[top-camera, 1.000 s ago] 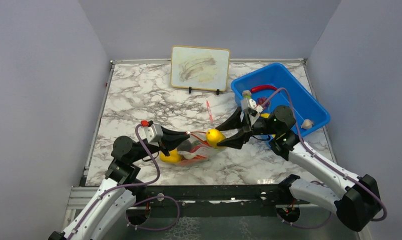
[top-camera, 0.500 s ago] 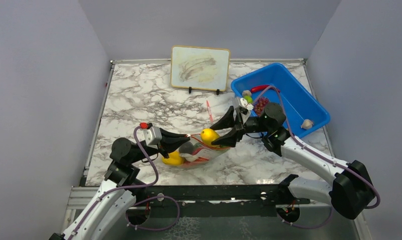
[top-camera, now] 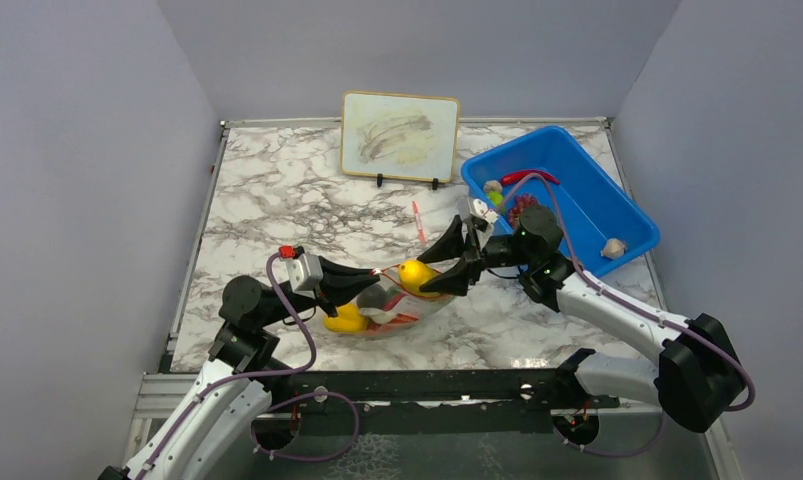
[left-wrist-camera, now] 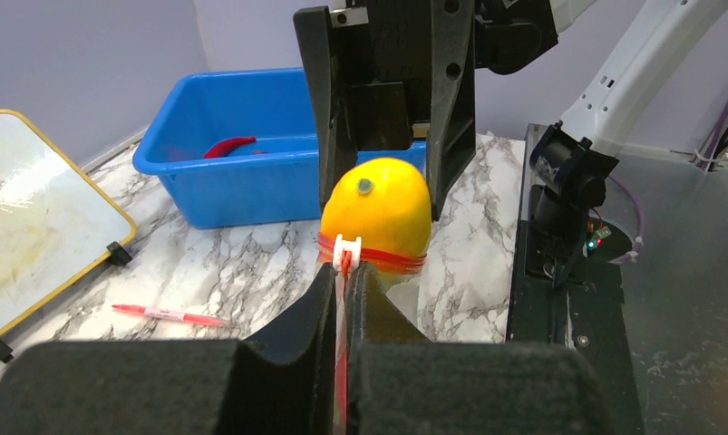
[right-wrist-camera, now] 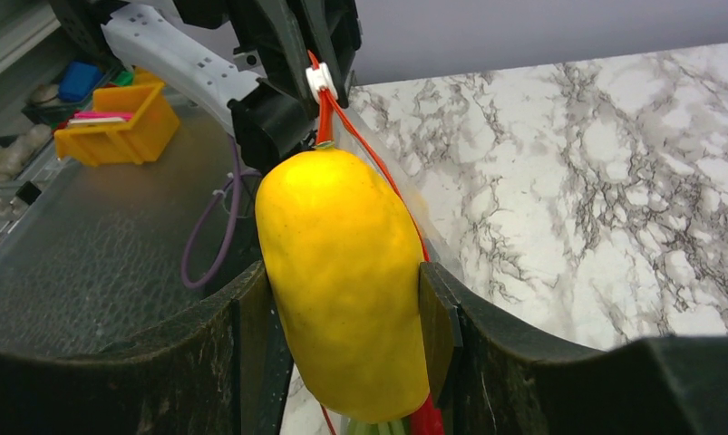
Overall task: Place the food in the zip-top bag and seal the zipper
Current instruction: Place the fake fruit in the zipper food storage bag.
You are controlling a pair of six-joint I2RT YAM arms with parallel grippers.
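Top: grips the yellow toy fruit [top-camera: 414,276] in the right gripper [top-camera: 434,268], at the mouth of the zip-top bag [top-camera: 402,312], between both arms. 
Left wrist: pinches the zipper [left-wrist-camera: 378,260] tight in the left gripper [left-wrist-camera: 344,281], propping the mouth up. Faces the fruit dead ahead, touching the strip. 
Right wrist: shows the fruit's long axis pointing down toward the opening. Probably needs pushing down and toward the left gripper before letting go.
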